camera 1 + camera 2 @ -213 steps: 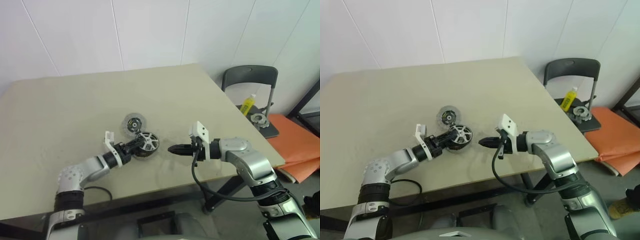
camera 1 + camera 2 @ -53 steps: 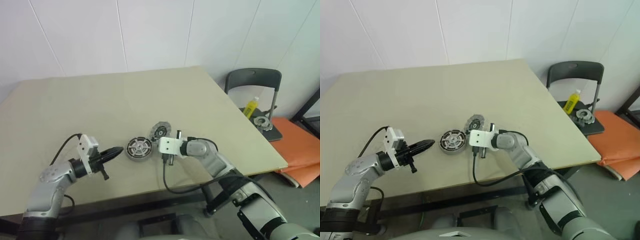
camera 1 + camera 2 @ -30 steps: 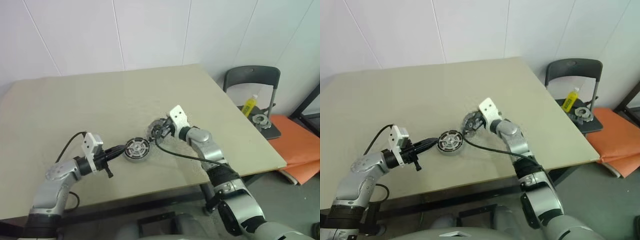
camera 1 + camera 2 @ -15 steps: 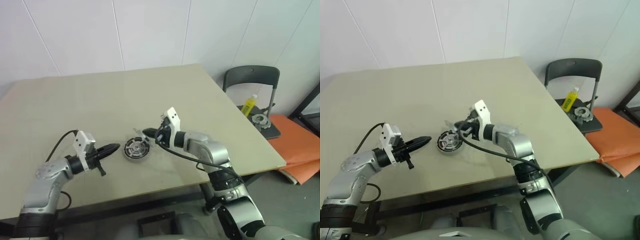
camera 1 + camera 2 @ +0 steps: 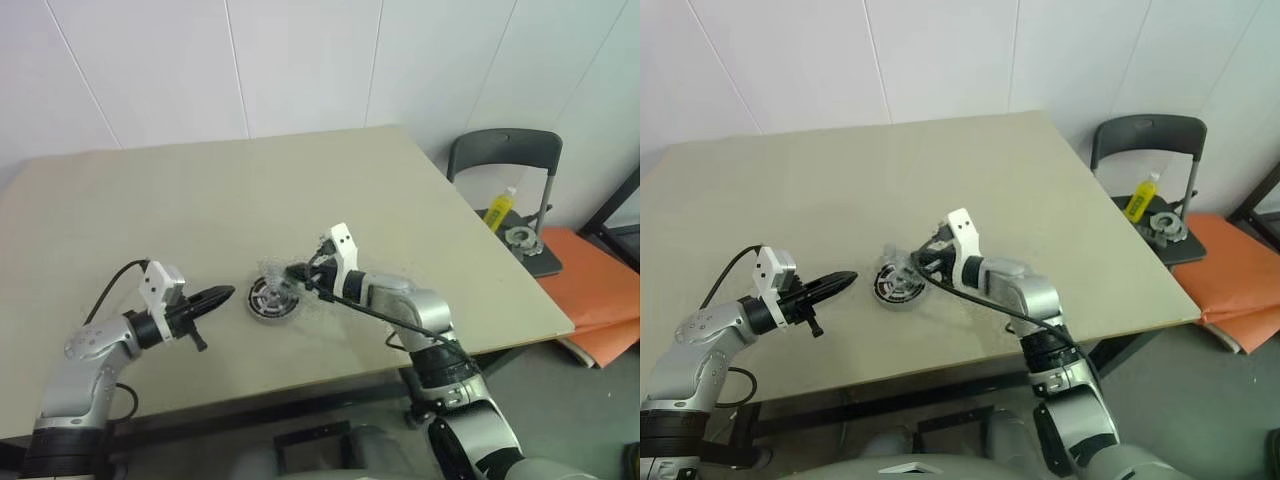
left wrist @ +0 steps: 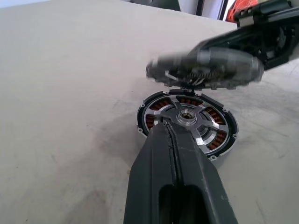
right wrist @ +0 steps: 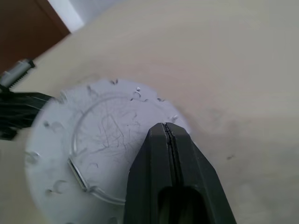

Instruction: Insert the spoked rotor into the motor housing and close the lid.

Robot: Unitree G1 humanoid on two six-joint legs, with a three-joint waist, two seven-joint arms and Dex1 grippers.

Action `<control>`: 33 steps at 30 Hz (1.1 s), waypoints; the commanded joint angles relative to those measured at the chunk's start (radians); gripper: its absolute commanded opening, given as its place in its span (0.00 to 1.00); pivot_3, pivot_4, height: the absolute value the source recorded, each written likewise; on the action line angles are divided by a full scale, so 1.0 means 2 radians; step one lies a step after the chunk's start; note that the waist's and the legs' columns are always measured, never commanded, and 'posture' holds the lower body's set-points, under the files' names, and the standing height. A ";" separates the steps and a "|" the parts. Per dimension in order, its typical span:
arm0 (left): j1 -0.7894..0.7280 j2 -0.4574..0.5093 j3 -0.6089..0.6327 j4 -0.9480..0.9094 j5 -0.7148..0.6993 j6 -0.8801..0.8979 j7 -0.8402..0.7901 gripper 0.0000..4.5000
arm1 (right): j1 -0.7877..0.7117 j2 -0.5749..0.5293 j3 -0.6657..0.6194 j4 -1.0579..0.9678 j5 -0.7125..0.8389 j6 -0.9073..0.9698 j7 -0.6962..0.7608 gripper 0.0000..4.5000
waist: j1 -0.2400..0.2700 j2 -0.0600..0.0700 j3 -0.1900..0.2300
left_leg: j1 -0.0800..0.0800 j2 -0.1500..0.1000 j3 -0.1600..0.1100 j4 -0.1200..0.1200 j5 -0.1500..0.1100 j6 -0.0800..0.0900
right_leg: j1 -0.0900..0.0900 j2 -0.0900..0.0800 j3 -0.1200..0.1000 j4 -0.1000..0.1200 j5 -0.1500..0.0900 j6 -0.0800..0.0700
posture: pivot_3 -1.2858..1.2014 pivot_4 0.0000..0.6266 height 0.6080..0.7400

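The motor housing (image 5: 273,298) lies on the tan table (image 5: 150,200), copper windings showing between the silver spokes of the spoked rotor (image 6: 187,115) seated inside it. The lid (image 6: 205,70) hangs a little above the housing, roughly level, plain grey face (image 7: 93,149) upward. My right gripper (image 5: 297,272) is shut on the lid's edge, reaching in from the right. My left gripper (image 5: 226,293) is shut and empty, its tips (image 6: 170,122) just left of the housing and pointing at it, apart from it.
A dark chair (image 5: 505,160) stands right of the table, with a yellow bottle (image 5: 498,208) and a round metal part (image 5: 517,238) on its seat. An orange sheet (image 5: 590,290) lies beyond it. The table's front edge (image 5: 300,375) runs close below both arms.
My right gripper has carried the lid from behind and right of the housing to just over it, rolling the lid flat. My left gripper has drawn back slightly to the left.
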 commanded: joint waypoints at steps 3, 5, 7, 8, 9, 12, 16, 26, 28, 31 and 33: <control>-0.002 0.007 0.010 -0.017 -0.014 -0.001 -0.013 0.01 | -0.005 0.008 -0.009 -0.012 0.029 0.028 -0.004 0.00 | 0.000 0.000 0.000 | 0.000 0.000 0.000 0.000 0.000 0.000 | 0.000 0.000 0.000 0.000 0.000 0.000 | 0.52 0.00 1.00; 0.004 0.009 0.012 -0.022 -0.017 0.001 -0.017 0.01 | -0.004 0.003 0.000 -0.013 0.021 0.023 -0.006 0.00 | 0.000 0.000 0.000 | 0.000 0.000 0.000 0.000 0.000 0.000 | 0.000 0.000 0.000 0.000 0.000 0.000 | 0.52 0.00 1.00; 0.009 0.012 0.013 -0.024 -0.018 0.001 -0.019 0.01 | -0.003 -0.010 0.023 -0.010 -0.004 0.005 -0.007 0.00 | -0.001 0.000 0.000 | 0.000 0.000 0.000 0.000 0.000 0.000 | 0.000 0.000 0.000 0.000 0.000 0.000 | 0.52 0.00 1.00; 0.011 0.014 0.013 -0.022 -0.015 0.000 -0.020 0.01 | -0.001 -0.022 0.045 -0.007 -0.024 -0.011 -0.004 0.00 | -0.001 0.000 0.000 | 0.000 0.000 0.000 0.000 0.000 0.000 | 0.000 0.000 0.000 0.000 0.000 0.000 | 0.52 0.00 1.00; 0.013 0.015 0.013 -0.021 -0.013 -0.001 -0.020 0.01 | 0.000 -0.029 0.059 -0.005 -0.035 -0.021 -0.001 0.00 | -0.002 0.000 0.000 | 0.000 0.000 0.000 0.000 0.000 0.000 | 0.000 0.000 0.000 0.000 0.000 0.000 | 0.52 0.00 1.00; 0.014 0.016 0.012 -0.019 -0.011 -0.004 -0.017 0.01 | 0.004 -0.013 0.043 -0.008 -0.007 -0.009 0.000 0.00 | -0.002 0.000 0.000 | 0.000 0.000 0.000 0.000 0.000 0.000 | 0.000 0.000 0.000 0.000 0.000 0.000 | 0.52 0.00 1.00; 0.014 0.014 0.011 -0.021 -0.013 -0.003 -0.012 0.01 | 0.003 -0.014 0.051 -0.001 -0.018 -0.015 -0.003 0.00 | -0.005 0.000 0.000 | 0.000 0.000 0.000 0.000 0.000 0.000 | 0.000 0.000 0.000 0.000 0.000 0.000 | 0.52 0.00 1.00; 0.008 0.007 0.004 -0.017 -0.006 -0.007 -0.005 0.01 | -0.016 -0.014 0.082 -0.006 -0.027 -0.053 0.031 0.00 | -0.013 0.000 0.000 | 0.000 0.000 0.000 0.001 0.000 0.000 | 0.000 0.000 0.000 0.000 0.000 0.000 | 0.52 0.00 1.00; 0.006 0.006 0.004 -0.016 -0.006 -0.007 -0.004 0.01 | -0.026 -0.022 0.107 -0.001 -0.047 -0.076 0.045 0.00 | -0.013 0.000 0.000 | 0.000 0.000 0.000 0.001 0.000 0.000 | 0.000 0.000 0.000 0.000 0.000 0.000 | 0.52 0.00 1.00; 0.003 0.006 0.003 -0.013 -0.005 -0.007 -0.003 0.01 | -0.046 -0.027 0.132 0.015 -0.067 -0.102 0.065 0.00 | -0.013 0.000 0.000 | 0.000 0.000 0.000 0.001 0.000 0.000 | 0.000 0.000 0.000 0.000 0.000 0.000 | 0.52 0.00 1.00; 0.001 0.005 0.003 -0.012 -0.005 -0.007 -0.003 0.01 | -0.061 -0.031 0.146 0.032 -0.080 -0.115 0.080 0.00 | -0.013 0.000 0.000 | 0.000 0.000 0.000 0.001 0.000 0.000 | 0.000 0.000 0.000 0.000 0.000 0.000 | 0.52 0.00 1.00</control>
